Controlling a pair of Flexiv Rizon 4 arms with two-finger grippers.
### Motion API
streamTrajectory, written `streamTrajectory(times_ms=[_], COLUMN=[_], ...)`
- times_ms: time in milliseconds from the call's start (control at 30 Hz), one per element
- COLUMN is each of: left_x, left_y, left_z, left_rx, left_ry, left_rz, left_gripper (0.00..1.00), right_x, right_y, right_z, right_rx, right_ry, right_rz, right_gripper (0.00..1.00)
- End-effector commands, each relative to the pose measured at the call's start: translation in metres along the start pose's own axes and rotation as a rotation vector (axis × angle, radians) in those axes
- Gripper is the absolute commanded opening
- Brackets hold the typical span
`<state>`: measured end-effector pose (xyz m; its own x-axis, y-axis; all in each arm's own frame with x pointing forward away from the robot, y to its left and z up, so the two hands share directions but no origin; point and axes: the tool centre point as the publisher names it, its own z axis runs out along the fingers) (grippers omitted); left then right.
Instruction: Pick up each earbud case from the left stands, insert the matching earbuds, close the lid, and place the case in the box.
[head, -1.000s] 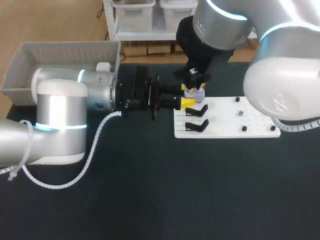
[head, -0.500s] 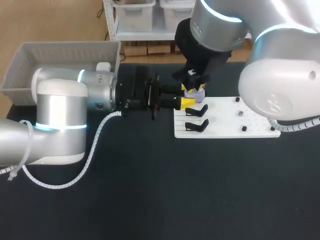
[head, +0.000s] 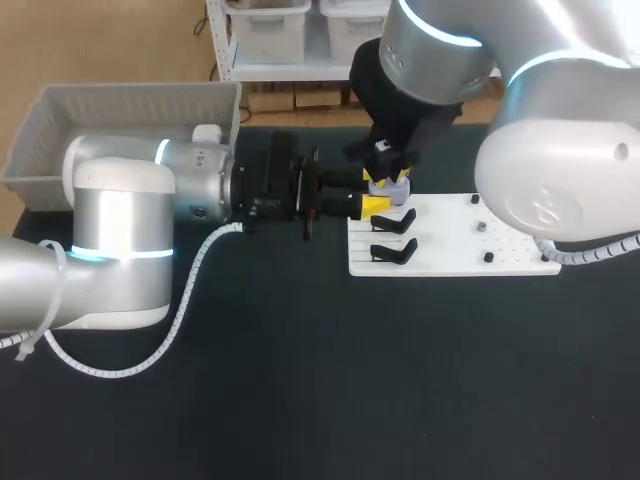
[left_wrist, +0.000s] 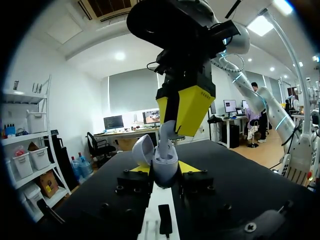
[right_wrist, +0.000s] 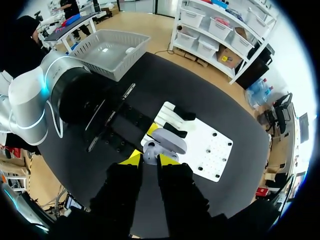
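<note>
A lavender earbud case (head: 388, 186) with its lid open is held upright just above the white stand board (head: 455, 240), my left gripper (head: 376, 204) shut on its base. In the left wrist view the case (left_wrist: 165, 165) sits between the yellow tips of my left gripper (left_wrist: 165, 170), its lid (left_wrist: 141, 150) tipped back. My right gripper (head: 390, 160) hangs directly over the case, shut on a pale earbud (left_wrist: 167, 134) whose lower end reaches into the case's cavity. From the right wrist, the case (right_wrist: 150, 147) lies between the tips of my right gripper (right_wrist: 149, 159).
Two empty black stands (head: 393, 220) (head: 393, 251) sit on the board's left part, small black pegs (head: 488, 257) on its right. A grey box (head: 60, 120) stands at the back left with a white case (head: 207, 133) in its corner.
The right arm's upper links have shifted slightly to the left. Both grippers and the case stay where they were.
</note>
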<state>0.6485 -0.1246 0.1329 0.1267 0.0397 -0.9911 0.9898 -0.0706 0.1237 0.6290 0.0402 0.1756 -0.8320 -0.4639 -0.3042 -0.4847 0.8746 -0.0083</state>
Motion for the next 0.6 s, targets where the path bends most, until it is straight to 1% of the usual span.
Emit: streamTrajectory(times_ms=[33, 600], left_x=[0.0001, 0.0001], left_y=[-0.0015, -0.0015], left_z=[-0.0001, -0.0001], left_rx=[-0.006, -0.006], left_ry=[-0.001, -0.001], left_rz=[0.003, 0.003], left_gripper=[0.00, 0.00], right_x=[-0.0020, -0.0053], right_y=[-0.0004, -0.0048], right_z=[0.0027, 0.0100], right_rx=[-0.002, -0.003], right_ry=[0.004, 0.018], right_rz=[0.000, 0.008], right_gripper=[0.00, 0.00])
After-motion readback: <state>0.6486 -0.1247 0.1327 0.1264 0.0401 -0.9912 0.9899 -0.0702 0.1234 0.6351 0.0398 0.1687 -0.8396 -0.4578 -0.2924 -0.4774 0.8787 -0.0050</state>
